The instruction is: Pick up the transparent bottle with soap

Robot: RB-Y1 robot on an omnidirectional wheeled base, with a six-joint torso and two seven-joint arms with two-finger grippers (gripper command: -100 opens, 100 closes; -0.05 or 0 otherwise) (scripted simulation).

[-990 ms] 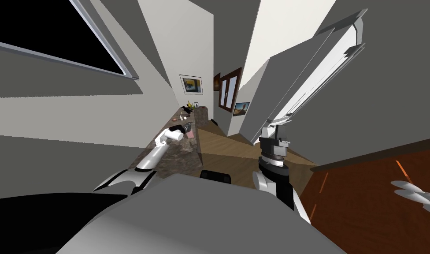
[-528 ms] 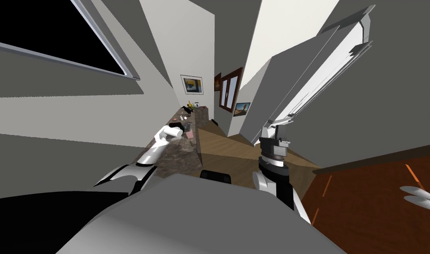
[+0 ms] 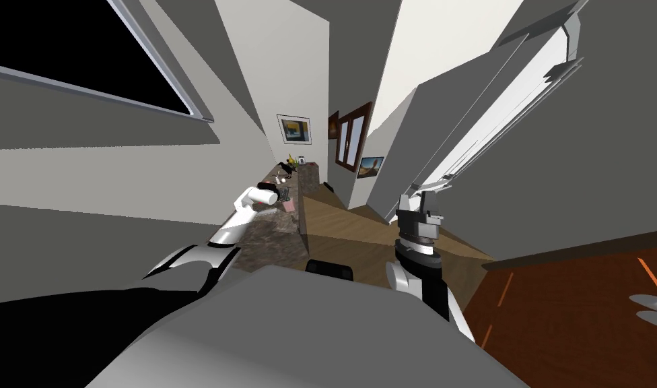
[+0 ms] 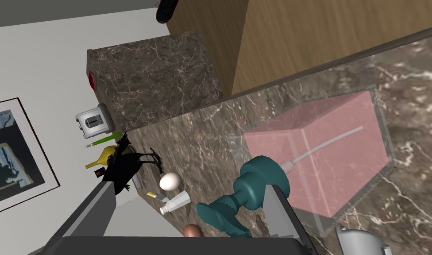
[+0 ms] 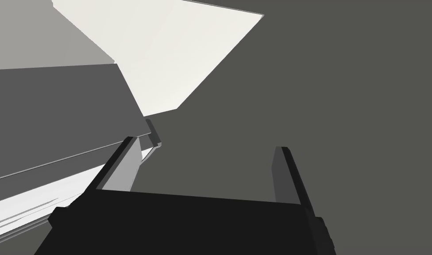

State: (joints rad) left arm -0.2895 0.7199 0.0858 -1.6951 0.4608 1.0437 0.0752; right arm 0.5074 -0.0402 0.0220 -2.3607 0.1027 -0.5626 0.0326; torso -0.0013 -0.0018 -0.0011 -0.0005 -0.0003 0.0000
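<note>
The transparent bottle (image 4: 325, 155) is box-shaped, filled with pink soap, and topped by a teal pump (image 4: 255, 186). It stands on the dark marble counter (image 4: 175, 88). My left gripper (image 4: 190, 186) hangs open above it, and the pump head sits between the fingers, close to one finger (image 4: 281, 212). In the head view the left gripper (image 3: 285, 194) reaches over the counter just beyond the pink bottle (image 3: 291, 207). My right gripper (image 5: 206, 146) is open and holds nothing; it is raised beside my chest (image 3: 415, 202).
Past the bottle the counter carries a white egg (image 4: 170, 181), a small shaker (image 4: 175, 202) lying down, a black bird figure (image 4: 124, 166), a yellow object (image 4: 102, 157) and a toaster (image 4: 94, 120). A grey round object (image 4: 361, 241) lies near the bottle. Wooden floor (image 3: 347, 229) lies to the counter's right.
My left hand has lifted slightly and moved farther along the counter, over the bottle. The head view has shifted a little. The right arm stays put.
</note>
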